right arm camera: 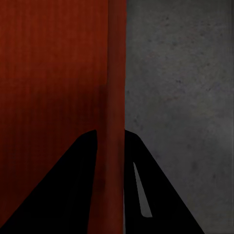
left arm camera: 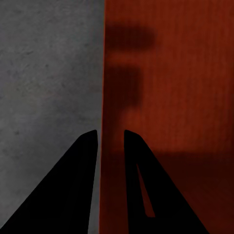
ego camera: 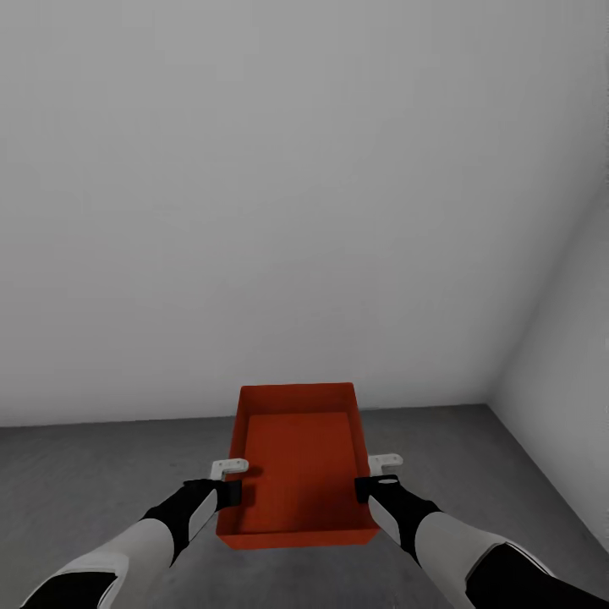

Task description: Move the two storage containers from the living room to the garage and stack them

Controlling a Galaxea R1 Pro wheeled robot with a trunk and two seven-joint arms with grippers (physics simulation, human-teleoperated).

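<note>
Orange bin [ego camera: 296,457] at 6 o'clock over the grey garage floor [ego camera: 85,474], left gripper [ego camera: 227,480] and right gripper [ego camera: 372,478] pinching opposite side walls to carry it level.

Dark grey mottled concrete floor [ego camera: 101,482] runs to plain pale walls [ego camera: 296,211], meeting in a far-right corner.
</note>
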